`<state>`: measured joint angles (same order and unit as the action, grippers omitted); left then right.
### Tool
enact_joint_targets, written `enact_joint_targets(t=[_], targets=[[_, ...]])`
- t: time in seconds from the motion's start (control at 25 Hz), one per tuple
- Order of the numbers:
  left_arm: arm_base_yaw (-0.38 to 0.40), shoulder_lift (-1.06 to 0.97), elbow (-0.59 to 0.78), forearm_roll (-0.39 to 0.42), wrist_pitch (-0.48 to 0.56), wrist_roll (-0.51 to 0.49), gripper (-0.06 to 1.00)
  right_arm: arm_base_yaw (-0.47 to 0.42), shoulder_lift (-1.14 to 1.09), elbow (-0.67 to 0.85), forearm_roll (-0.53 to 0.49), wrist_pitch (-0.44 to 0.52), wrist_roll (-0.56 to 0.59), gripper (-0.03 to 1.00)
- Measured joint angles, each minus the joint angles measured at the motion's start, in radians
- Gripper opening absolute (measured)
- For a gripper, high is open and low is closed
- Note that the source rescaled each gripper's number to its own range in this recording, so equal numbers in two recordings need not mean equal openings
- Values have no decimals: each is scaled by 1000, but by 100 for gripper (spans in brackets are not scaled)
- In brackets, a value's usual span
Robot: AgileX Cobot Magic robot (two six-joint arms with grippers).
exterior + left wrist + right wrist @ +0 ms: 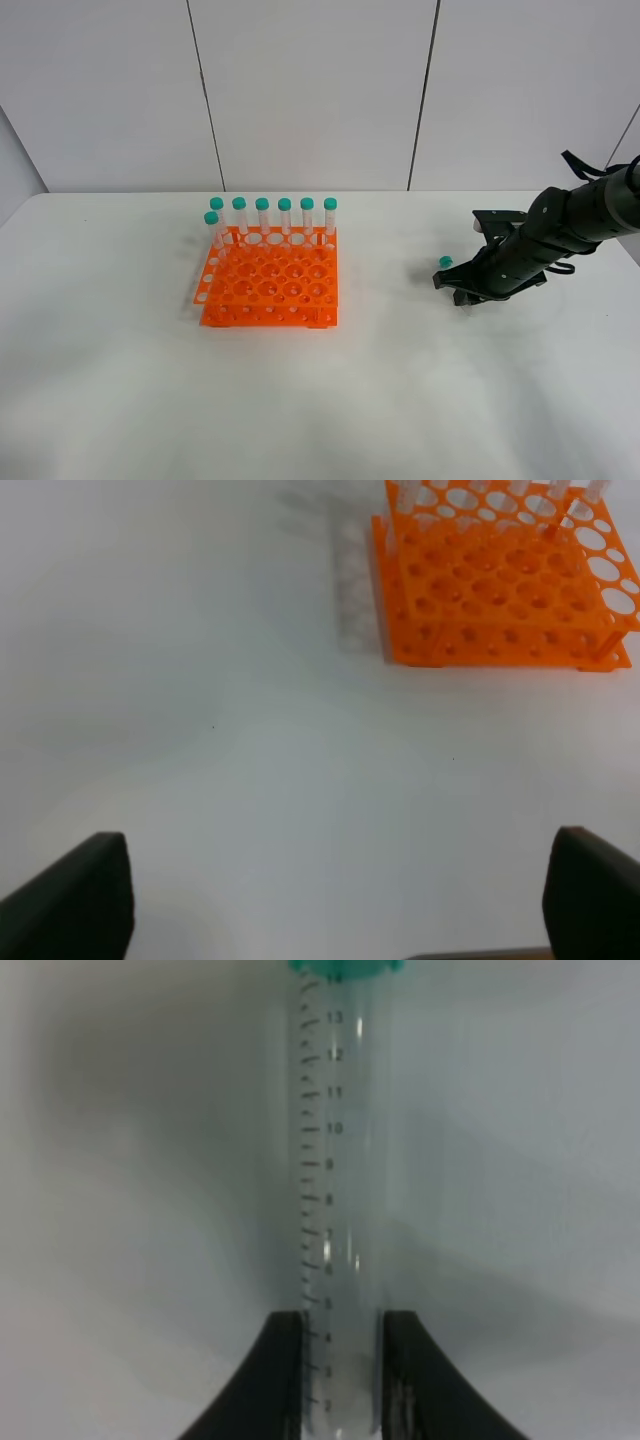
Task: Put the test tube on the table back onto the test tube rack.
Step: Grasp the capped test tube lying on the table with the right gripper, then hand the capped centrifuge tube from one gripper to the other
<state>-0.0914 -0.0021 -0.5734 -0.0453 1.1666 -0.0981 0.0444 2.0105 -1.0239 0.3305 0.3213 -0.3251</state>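
The test tube point(338, 1190) is clear with printed graduation marks, and its teal cap point(445, 262) points back toward the wall. My right gripper point(340, 1380) is shut on the tube's lower end, with a black finger point(270, 1380) on each side. In the high view this gripper point(462, 283) is low over the white table point(400, 400), right of centre. The orange test tube rack point(270, 285) stands left of centre and also shows in the left wrist view point(500, 590). My left gripper point(340, 900) is open and empty over bare table. It is out of the high view.
Several identical teal-capped tubes point(284, 218) stand upright in the rack's back row, and one more stands at its left side point(212, 230). A white panelled wall runs behind the table. My right arm point(570, 225) reaches in from the right edge.
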Motion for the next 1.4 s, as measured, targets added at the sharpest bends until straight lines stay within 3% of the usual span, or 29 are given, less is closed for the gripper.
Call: enact_joint_targets(t=[0.32,0.8,1.2,1.4], targets=[[0,0,0,0,0,0,100,0,-16,1,0,13,-47,1],[0,0,0,0,0,0,100,0,-206,1,8,10,-123,1],[0,0,0,0,0,0,100,0,-284,1,241,-1,-383,1],[0,0,0,0,0,0,100,17,-284,1,266,-4,-450,1]])
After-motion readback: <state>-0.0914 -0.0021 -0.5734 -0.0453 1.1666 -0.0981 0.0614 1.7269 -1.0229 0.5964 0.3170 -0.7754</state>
